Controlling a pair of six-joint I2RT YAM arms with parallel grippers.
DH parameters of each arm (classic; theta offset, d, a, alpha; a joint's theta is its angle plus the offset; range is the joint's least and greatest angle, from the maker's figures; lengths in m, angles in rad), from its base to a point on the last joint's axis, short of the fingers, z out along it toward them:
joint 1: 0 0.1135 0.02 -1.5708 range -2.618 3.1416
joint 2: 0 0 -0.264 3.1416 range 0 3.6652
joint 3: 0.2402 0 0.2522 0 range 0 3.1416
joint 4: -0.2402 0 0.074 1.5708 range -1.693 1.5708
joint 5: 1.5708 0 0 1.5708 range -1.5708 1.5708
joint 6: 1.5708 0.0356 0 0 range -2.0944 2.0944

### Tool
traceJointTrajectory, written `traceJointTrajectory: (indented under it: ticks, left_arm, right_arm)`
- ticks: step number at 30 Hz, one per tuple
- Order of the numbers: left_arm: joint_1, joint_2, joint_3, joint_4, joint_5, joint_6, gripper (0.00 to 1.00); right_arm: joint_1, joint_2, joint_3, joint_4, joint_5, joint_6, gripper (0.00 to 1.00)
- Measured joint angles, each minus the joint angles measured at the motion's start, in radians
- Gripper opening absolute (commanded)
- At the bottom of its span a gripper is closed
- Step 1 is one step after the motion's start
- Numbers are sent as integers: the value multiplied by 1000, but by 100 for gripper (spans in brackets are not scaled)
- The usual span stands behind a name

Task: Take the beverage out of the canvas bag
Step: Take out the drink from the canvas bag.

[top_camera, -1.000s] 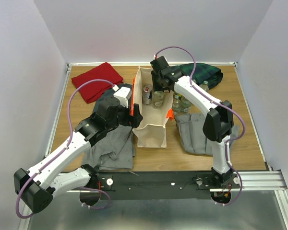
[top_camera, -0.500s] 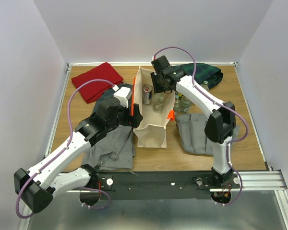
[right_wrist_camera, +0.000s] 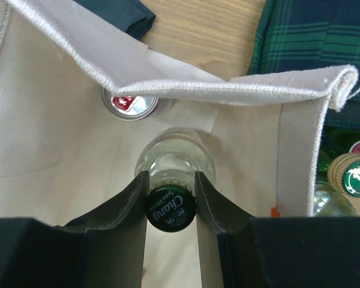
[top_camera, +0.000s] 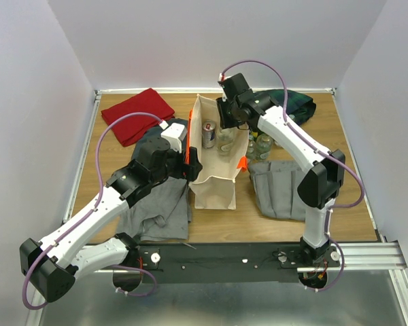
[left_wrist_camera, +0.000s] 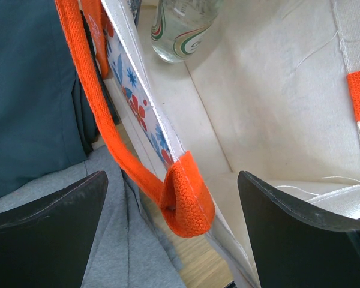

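Observation:
The beige canvas bag [top_camera: 215, 187] stands open at the table's middle, with orange handles [left_wrist_camera: 181, 195]. Inside it are a clear glass beverage bottle [right_wrist_camera: 175, 157] with a green cap and a red-topped can [right_wrist_camera: 130, 105]. My right gripper [right_wrist_camera: 171, 207] reaches into the bag from above and is shut on the bottle's capped neck. In the top view that gripper [top_camera: 226, 128] is over the bag's far half. My left gripper [left_wrist_camera: 173, 207] is open and straddles the bag's left wall at the handle's end. From above, the left gripper [top_camera: 191, 163] is at the bag's left side.
Several more bottles [top_camera: 258, 146] stand just right of the bag, behind a grey garment [top_camera: 279, 190]. A dark plaid cloth [top_camera: 292, 103] lies at the back right and a red cloth [top_camera: 137, 112] at the back left. Grey clothes [top_camera: 156, 204] lie under the left arm.
My right wrist has moved slightly back and to the right, still shut on the bottle, and its elbow has swung right. The left arm and the bag have not moved.

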Motion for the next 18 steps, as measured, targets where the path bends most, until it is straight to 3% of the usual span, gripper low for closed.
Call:
traceJointTrajectory:
  ticks: [18]
  left_arm:
    - [0,7,0,0,0,-3,99]
  right_arm:
    - [6,-49,8,-63,-117,-16,1]
